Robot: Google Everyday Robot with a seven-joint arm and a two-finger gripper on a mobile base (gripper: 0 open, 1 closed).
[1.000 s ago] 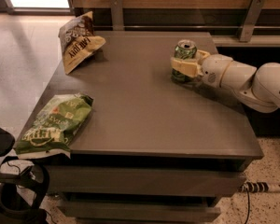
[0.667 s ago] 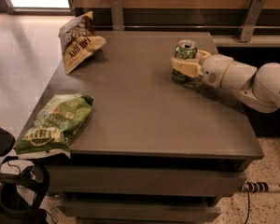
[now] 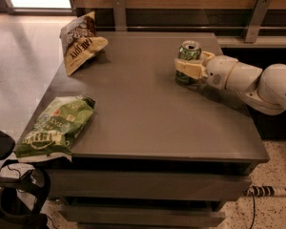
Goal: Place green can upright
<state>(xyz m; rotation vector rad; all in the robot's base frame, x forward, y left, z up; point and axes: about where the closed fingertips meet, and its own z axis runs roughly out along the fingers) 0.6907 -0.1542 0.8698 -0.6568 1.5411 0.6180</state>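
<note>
Fingers: two pale fingers (image 3: 190, 69) were open around the green can (image 3: 188, 50), one on each side of its middle.
Gripper: the gripper (image 3: 188, 62) was in the upper right of the frame, low over the table (image 3: 143, 123), at the end of a white arm (image 3: 257, 82).
Where the green can was: upper right of the frame, standing up on the far part of the table.
How it would handle: likely light, hard and smooth. It could slip or tip, and a hard squeeze could dent it.
Where to hold: round the middle of its side.
How it looked: small and round, green with pale marks, shiny silver top facing up.
Other things: a green chip bag (image 3: 55, 128) at lower left and a brown chip bag (image 3: 81, 44) at upper left, both well apart from it.
</note>
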